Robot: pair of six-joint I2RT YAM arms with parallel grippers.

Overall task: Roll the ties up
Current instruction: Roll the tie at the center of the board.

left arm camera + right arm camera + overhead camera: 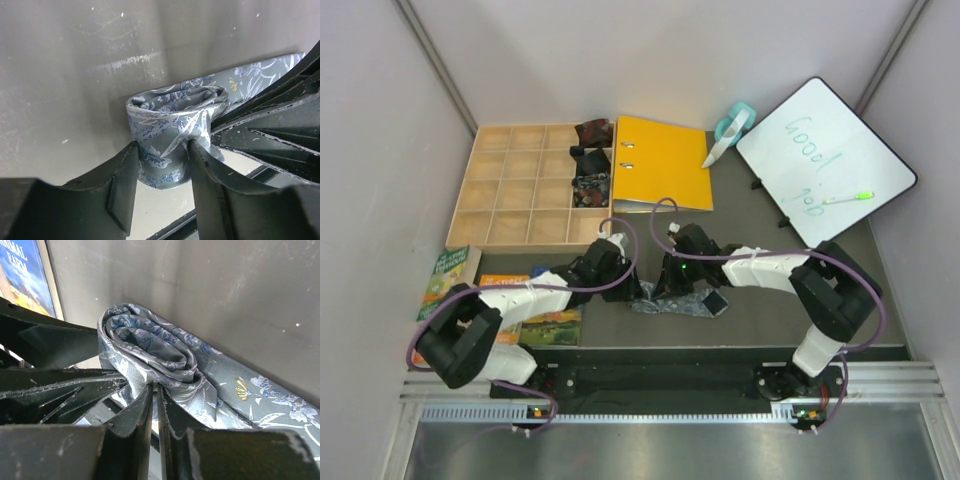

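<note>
**Top view.** The grey-blue tie (682, 302) lies on the table (760, 320) at lower centre of the frame, between the two grippers. Its long axis runs roughly left to right: the rolled end is at the left and the dark tip (717, 303) at the right. At upper left a wooden tray (510, 190) holds three small dark rolls (590, 160) in its right-hand column. A yellow binder (662, 162) lies just right of the tray, a whiteboard (825, 160) is at upper right, and books (450, 275) are at lower left.

**Left wrist view.** The left gripper (164, 150) has its fingers (122, 185) half apart, one on each side of the roll and touching it. The spiral end of the roll faces the top of the frame. The unrolled length runs off to the upper right.

**Right wrist view.** The right gripper (155, 390) has its fingers (137, 415) pressed almost together, with only a thin slit between them. Their tips meet the fabric at the base of the roll. Whether a layer is caught between them cannot be told. The loose length leads to the lower right.
</note>
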